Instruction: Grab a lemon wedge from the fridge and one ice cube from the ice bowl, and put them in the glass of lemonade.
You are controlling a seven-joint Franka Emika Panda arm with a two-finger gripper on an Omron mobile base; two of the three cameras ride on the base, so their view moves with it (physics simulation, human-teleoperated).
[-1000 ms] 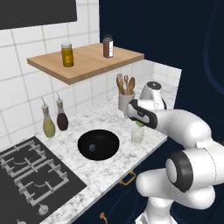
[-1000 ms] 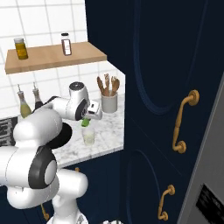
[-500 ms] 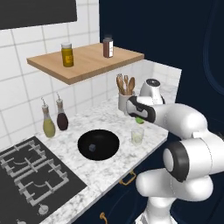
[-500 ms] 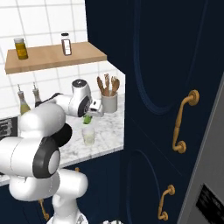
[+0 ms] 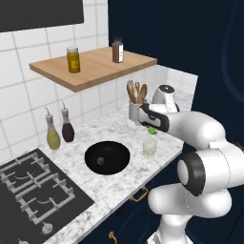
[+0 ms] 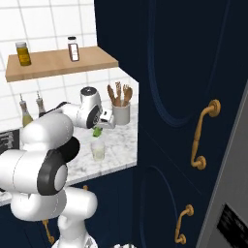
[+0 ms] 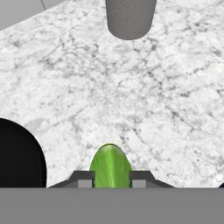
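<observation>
White-tiled wall and navy cabinets frame the corner where I work, and a grey-veined marble tabletop point(image 5: 95, 188) runs along under a wooden shelf point(image 5: 95, 66) that carries a yellow jar point(image 5: 72, 59) and a dark spice jar point(image 5: 117, 51). My hand point(image 5: 151, 128) hangs above the tabletop with its fingers pinched narrow on the lemon wedge point(image 7: 110, 166). In the hand view the green-yellow wedge sits squarely between the two dark fingertips point(image 7: 83, 179), its rounded end pointing out over the marble. From the right base view the lemon wedge point(image 6: 97, 131) shows as a small green spot under my hand point(image 6: 98, 130), just above the glass of lemonade point(image 6: 98, 150) and apart from it.

The glass of lemonade point(image 5: 149, 147) stands upright near the front edge of the tabletop, just right of the ice bowl point(image 5: 107, 157). That wide black bowl lies flat on the marble, and a small pale ice cube point(image 5: 100, 160) rests inside it, left of its middle. In the hand view the ice bowl point(image 7: 19, 159) shows as a black curve at the lower left.

Behind my hand a white cup of wooden utensils point(image 5: 136, 102) stands against the wall; its grey base shows at the top of the hand view. Two bottles point(image 5: 59, 128), one yellow oil and one dark, stand side by side by the tiles, left of the bowl. A black gas hob point(image 5: 35, 190) fills the left end of the tabletop. Brass handles point(image 6: 201, 140) curve down the tall navy door on the right.
</observation>
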